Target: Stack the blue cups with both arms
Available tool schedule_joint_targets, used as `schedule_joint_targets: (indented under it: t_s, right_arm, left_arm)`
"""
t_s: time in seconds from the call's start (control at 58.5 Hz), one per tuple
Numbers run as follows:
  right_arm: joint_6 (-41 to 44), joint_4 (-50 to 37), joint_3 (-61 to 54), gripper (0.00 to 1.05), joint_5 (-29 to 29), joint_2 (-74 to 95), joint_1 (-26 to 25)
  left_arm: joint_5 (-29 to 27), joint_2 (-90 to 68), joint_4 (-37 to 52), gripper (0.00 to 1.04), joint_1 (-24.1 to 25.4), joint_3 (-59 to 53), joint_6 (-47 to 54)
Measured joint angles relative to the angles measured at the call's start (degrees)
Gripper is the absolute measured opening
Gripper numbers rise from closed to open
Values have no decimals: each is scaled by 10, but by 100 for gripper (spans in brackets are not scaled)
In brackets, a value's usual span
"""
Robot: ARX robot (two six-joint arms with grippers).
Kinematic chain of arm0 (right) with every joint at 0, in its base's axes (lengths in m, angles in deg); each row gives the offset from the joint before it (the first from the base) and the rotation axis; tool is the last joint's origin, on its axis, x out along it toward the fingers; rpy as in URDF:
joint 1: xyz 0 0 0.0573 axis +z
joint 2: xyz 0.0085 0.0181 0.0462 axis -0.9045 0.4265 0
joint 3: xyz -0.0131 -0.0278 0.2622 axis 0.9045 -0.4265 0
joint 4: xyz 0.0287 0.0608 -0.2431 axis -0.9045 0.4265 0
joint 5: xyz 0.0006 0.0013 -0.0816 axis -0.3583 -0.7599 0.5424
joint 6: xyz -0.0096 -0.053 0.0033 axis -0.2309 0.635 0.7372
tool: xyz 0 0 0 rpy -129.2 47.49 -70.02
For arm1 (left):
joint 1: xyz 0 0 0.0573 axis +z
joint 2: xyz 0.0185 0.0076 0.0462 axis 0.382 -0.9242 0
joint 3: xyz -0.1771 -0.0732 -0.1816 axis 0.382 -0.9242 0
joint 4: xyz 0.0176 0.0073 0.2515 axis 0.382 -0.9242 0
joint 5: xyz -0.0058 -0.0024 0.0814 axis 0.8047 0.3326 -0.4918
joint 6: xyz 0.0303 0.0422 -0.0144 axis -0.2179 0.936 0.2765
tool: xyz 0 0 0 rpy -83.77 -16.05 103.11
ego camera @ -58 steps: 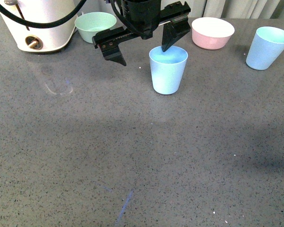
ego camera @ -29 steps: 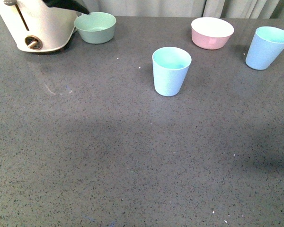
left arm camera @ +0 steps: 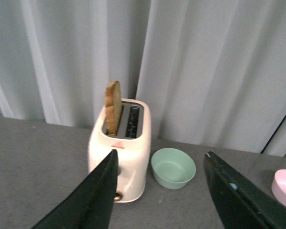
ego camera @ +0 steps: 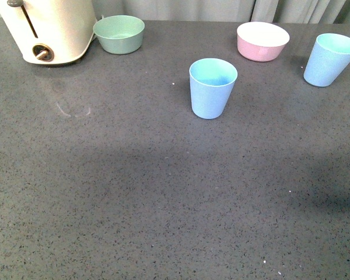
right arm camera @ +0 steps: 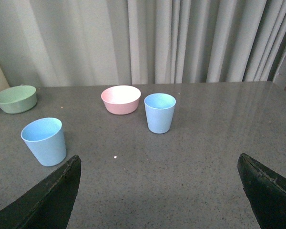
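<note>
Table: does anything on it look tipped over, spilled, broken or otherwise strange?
Nothing stands out. The middle cup and the right cup stand upright and apart. The green bowl and pink bowl sit upright too. No spill shows. A slice sticks up from the toaster.

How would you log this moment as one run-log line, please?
cups: centre blue cup and right blue cup upright, apart, unstacked | left gripper: open, empty | right gripper: open, empty | stack: not yet started

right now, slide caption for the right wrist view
Open right gripper faces unstacked nearer blue cup, farther blue cup, pink bowl, green bowl
</note>
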Motion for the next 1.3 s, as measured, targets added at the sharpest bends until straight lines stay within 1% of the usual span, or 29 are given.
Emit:
schedule_joint_targets:
  t_s: [0.051,0.12,0.222,0.41,0.444,0.564,0.838,1.094,1.197,1.299]
  right_arm:
    - [0,0,0,96,0,0,0]
    - [0,0,0,96,0,0,0]
    - [0,0,0,96,0,0,0]
    - [0,0,0,96,0,0,0]
    - [0,0,0,96,0,0,0]
    - [0,0,0,96,0,0,0]
    - [0,0,0,96,0,0,0]
    - [0,0,0,96,0,0,0]
    - [0,0,0,96,0,0,0]
    - [0,0,0,96,0,0,0]
  left_arm:
    - [9,78,17,36,9,-82,28]
    - [19,110,34,18,21,-144,43]
    - [31,126,41,2,30,-191,48]
    - [50,184,51,2,45,-248,52]
    - [77,196,51,2,62,-259,53]
    - [83,226,48,2,86,-289,53]
    - [89,330,2,2,87,-345,53]
    - [89,411,-55,2,87,-368,53]
    - [87,430,-50,2,87,-386,54]
    - [89,466,-83,2,87,-386,54]
